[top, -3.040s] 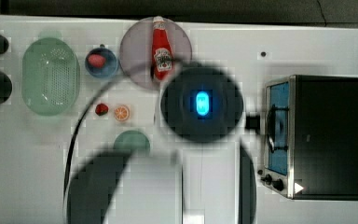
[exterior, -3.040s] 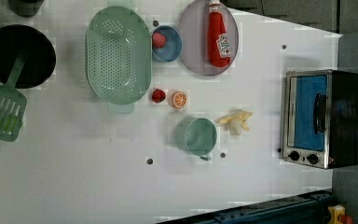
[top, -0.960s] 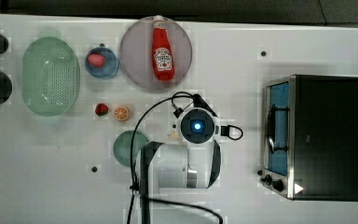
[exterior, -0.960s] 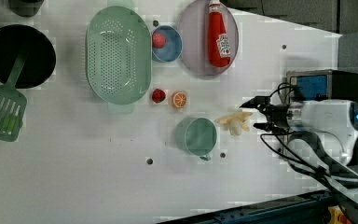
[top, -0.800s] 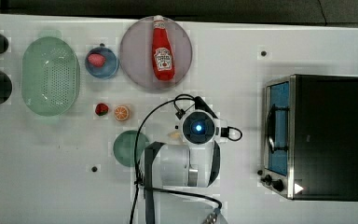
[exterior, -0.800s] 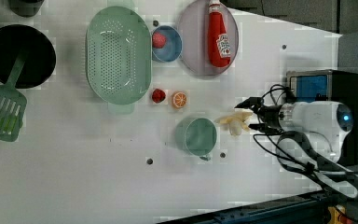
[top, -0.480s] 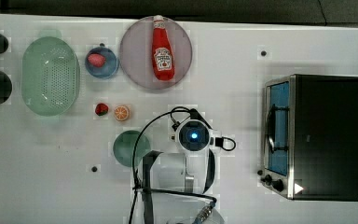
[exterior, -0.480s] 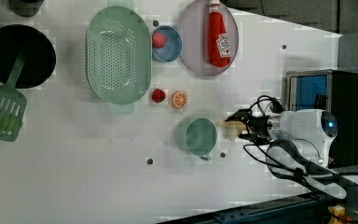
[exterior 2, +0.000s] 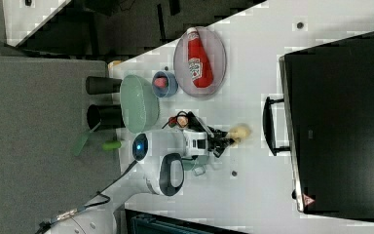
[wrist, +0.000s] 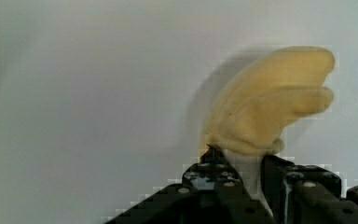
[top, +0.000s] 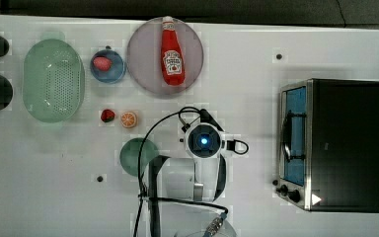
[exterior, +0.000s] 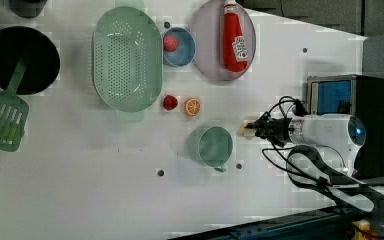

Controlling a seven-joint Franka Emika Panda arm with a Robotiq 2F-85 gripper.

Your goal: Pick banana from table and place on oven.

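A round green cup (exterior: 211, 145) stands just beside the small pale-yellow toy banana (wrist: 265, 107), which lies on the flat white desk (top: 246, 64), between cup and black-topped steel toaster oven (top: 348, 143). The black tool (wrist: 242, 175) is clenched on the banana's stem end.

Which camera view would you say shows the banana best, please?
The wrist view: the banana looms large, its stem end between the gripper's fingers. The right view shows a small pale lump, the left view a sliver beside the fingers.
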